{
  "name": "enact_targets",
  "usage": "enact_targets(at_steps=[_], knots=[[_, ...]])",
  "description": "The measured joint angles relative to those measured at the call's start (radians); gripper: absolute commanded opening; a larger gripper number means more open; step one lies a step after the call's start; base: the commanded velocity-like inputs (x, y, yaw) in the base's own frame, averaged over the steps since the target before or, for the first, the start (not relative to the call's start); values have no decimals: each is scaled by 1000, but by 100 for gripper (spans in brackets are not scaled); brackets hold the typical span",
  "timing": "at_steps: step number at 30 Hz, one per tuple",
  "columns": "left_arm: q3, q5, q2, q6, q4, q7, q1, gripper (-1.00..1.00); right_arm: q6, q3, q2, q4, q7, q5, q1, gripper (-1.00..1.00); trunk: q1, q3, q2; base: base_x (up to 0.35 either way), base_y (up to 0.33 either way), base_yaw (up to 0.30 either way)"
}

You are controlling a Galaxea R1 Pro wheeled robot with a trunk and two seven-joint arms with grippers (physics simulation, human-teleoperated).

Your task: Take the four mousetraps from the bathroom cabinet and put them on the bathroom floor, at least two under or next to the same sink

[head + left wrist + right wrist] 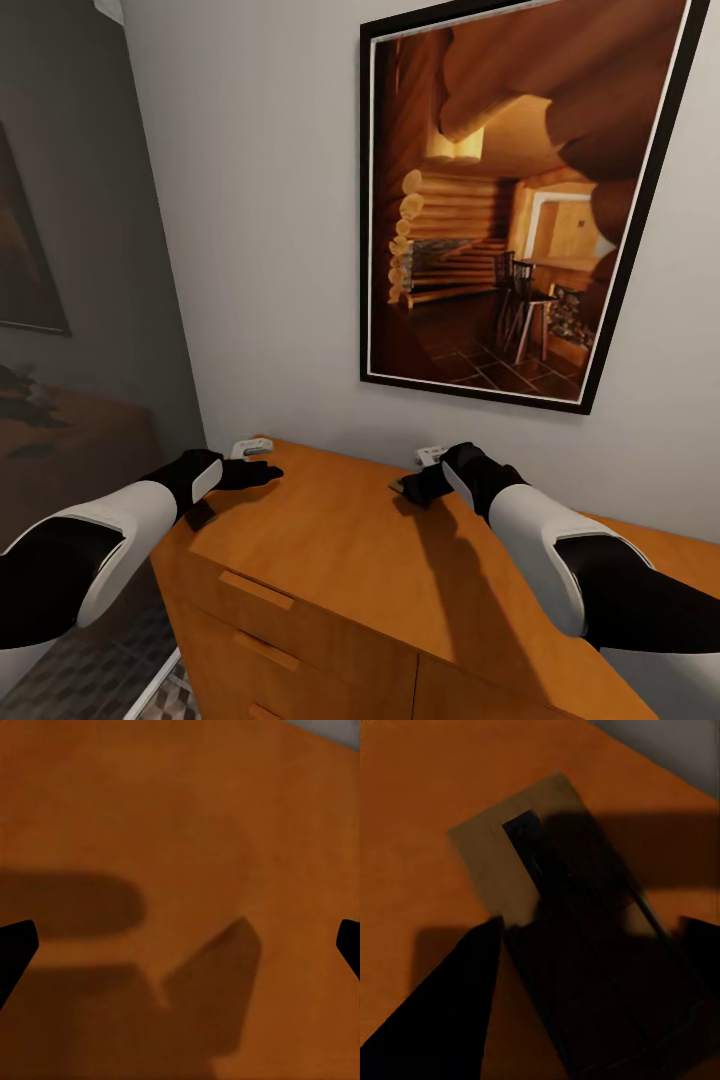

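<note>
right wrist view: right gripper (585,967) spread open around a mousetrap (521,859) on the cabinet (412,832); left gripper (180,945) open, empty

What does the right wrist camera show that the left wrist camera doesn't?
The right wrist view has a mousetrap lying flat between the right gripper's spread fingers, a pale wooden board with dark wire parts, half in shadow. The left wrist view has bare wood with only shadows between the left gripper's widely parted fingertips. Both look onto the orange-brown cabinet top, with a grey strip of wall in one corner.
</note>
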State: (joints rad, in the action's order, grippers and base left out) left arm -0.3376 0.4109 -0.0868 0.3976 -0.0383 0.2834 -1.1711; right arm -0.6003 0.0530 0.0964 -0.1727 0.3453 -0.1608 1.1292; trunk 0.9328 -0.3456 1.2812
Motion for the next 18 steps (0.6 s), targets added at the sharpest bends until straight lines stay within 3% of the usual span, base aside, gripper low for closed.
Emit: enact_targets(at_steps=[18], knots=[[2,0,0,0,-3,0,0,100,-13,1,-3,-3,6,-8,1,-100,0,0,0,0,0,0]])
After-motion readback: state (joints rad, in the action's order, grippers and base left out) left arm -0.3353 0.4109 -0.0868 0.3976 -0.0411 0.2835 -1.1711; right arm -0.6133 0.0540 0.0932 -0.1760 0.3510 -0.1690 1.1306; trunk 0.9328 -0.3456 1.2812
